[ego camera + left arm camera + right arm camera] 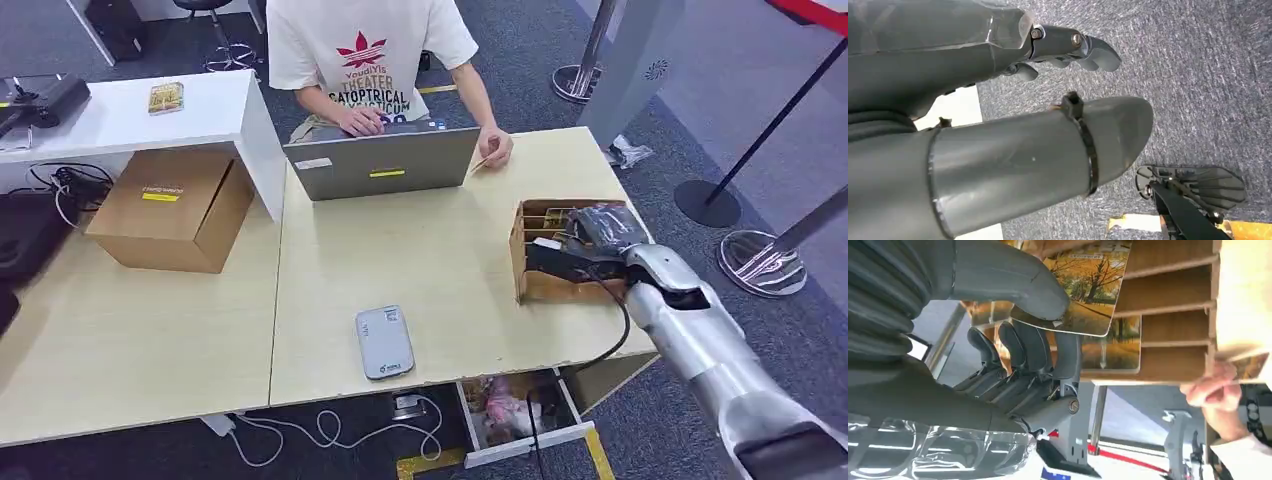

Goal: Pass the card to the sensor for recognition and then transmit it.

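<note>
Card (1083, 295) seemingly in right robot hand (1028, 325)

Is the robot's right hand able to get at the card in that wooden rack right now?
Probably yes: the right hand is already at the wooden rack, its thumb and fingers closing on the autumn-picture card, with nothing between them.

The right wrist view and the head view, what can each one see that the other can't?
Right wrist view alone: the autumn-tree picture on the card, with the thumb pressing on it and fingers underneath. Head view alone: the grey sensor on the table, the laptop and the cardboard box. Both: the right hand at the wooden card rack, and a person's hand.
</note>
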### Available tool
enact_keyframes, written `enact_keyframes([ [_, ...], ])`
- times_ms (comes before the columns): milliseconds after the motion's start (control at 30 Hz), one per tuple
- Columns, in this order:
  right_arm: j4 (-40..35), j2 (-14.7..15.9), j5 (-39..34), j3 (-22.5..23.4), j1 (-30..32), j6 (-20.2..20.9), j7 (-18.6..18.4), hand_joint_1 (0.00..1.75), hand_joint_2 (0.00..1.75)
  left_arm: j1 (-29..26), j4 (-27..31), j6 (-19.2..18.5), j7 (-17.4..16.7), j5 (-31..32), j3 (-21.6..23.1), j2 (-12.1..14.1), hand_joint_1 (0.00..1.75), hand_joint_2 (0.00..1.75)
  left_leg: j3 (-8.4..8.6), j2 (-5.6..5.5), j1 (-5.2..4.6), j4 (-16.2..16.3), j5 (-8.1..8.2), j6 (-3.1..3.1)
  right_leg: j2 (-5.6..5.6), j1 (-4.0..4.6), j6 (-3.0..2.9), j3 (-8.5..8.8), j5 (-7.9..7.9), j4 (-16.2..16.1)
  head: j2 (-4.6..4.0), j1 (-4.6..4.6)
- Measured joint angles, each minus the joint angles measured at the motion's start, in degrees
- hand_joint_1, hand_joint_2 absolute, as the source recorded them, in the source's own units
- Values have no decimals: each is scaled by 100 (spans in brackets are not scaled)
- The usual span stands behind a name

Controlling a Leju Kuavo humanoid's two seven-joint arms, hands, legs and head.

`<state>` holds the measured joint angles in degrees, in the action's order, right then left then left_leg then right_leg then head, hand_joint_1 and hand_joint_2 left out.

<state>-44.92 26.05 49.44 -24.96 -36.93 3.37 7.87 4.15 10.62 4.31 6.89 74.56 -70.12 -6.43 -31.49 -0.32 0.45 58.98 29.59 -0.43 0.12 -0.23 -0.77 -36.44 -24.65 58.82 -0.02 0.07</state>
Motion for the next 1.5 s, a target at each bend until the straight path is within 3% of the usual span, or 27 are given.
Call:
enact_keyframes([
  [467, -253, -122, 122, -37, -630, 155, -42, 152, 175, 7, 2, 9, -13, -50, 0, -37, 0, 0, -1, -1, 0, 0, -1, 0, -1, 0, 0, 0, 0, 1, 0, 0],
  [800, -251, -370, 127, -208, -1113, 210, -42, 155, 175, 9, 0, 33, -28, -85, 0, -61, 0, 0, 0, -1, 1, 0, -1, 0, 0, 0, 0, 0, 0, 1, 0, 0],
  [1067, -124, -737, 199, -370, -1564, 308, -177, 155, 175, 17, 0, 39, -44, -66, 0, -76, 0, 0, 1, 0, 3, 0, -3, -2, 2, 1, -1, -1, 1, 4, 0, 0],
  [1467, 839, -1471, 262, -726, -2570, 339, -310, 166, 175, 31, 2, 48, -83, -39, 0, -81, 0, 0, 4, -1, 3, 0, -6, -4, 5, 2, -2, -1, 2, 5, 0, 2],
  [1500, 887, -1514, 267, -739, -2603, 363, -332, 161, 175, 31, 2, 50, -90, -39, 0, -79, 0, 0, 3, -1, 3, 0, -6, -4, 4, 2, -2, -1, 2, 5, 0, 0],
])
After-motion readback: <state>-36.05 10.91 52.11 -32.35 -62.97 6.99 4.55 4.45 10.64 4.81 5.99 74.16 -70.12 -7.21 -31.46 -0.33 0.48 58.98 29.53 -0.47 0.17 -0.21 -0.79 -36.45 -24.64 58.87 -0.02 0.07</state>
